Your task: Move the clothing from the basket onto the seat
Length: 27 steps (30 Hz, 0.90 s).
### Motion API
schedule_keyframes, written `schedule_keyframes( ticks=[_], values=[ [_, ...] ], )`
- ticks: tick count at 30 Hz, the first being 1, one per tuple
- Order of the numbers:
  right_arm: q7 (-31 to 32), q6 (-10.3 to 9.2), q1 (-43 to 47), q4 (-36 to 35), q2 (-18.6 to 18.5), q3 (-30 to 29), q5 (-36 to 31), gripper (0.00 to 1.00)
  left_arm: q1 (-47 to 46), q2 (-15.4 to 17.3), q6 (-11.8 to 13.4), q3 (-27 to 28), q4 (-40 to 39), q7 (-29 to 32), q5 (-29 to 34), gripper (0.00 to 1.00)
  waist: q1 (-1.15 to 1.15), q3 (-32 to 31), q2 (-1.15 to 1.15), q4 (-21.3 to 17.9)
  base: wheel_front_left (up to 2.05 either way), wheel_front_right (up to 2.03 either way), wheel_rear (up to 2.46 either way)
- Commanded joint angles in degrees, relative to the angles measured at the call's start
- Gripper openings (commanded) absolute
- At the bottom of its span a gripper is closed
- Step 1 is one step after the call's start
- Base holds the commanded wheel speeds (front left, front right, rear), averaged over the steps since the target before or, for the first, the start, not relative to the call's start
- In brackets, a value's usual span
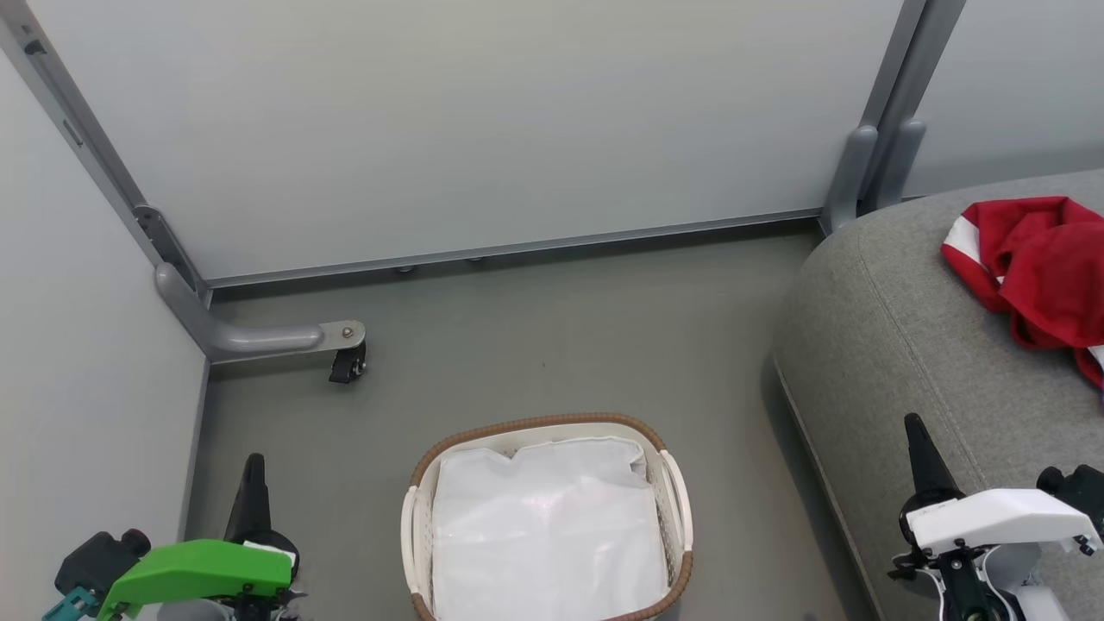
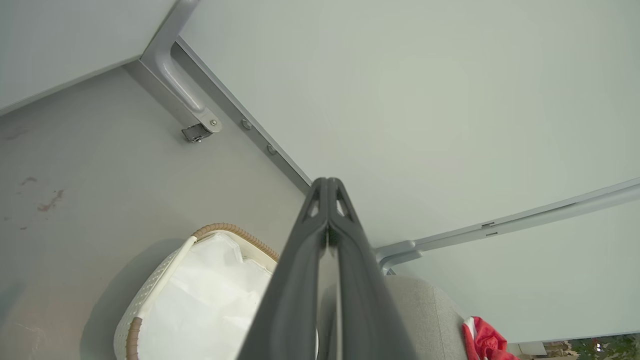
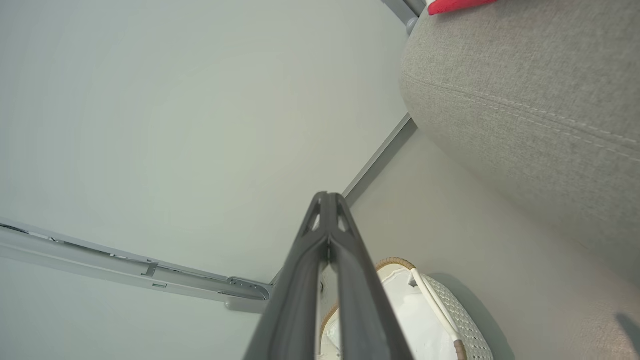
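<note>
Though both jaws clenched, empty: clothing on seat, basket nearby.

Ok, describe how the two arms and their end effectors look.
The left end effector has two long, dark, tapering fingers with triangular cut-outs near the tips; its wrist wears a bright green cover with a teal part beside it. The right end effector has the same fingers, but a white cover and a black knob.
</note>
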Motion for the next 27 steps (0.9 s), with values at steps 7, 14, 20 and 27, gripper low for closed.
schedule_keyframes(
  ticks=[7, 14, 20, 27],
  values=[
    [1.34, -0.02, -1.01, -1.26, -0.47, -0.17, 5.53, 0.00, -1.82, 0.25, -0.17, 0.85, -1.37, 1.33, -5.06, 0.00, 0.00, -0.01, 0.00, -0.06, 0.00, 0.00, 0.00],
    [2.43, -0.03, -1.05, -1.67, -0.52, -0.21, 9.50, 0.00, -1.98, 0.26, -0.18, 1.33, -1.84, 2.39, -8.76, 0.00, 0.00, -0.02, 0.00, -0.12, 0.00, 0.00, 0.00],
    [3.25, -0.03, -1.09, -1.99, -0.54, -0.24, 12.78, 0.00, -2.16, 0.27, -0.20, 1.72, -2.24, 3.27, -11.76, 0.00, 0.00, -0.02, 0.00, -0.17, 0.00, 0.00, 0.00],
    [4.26, -0.03, -1.11, -2.33, -0.57, -0.28, 16.41, 0.00, -2.44, 0.28, -0.21, 2.14, -2.74, 4.21, -15.14, 0.00, 0.00, -0.03, 0.00, -0.23, 0.00, 0.00, 0.00]
  ],
)
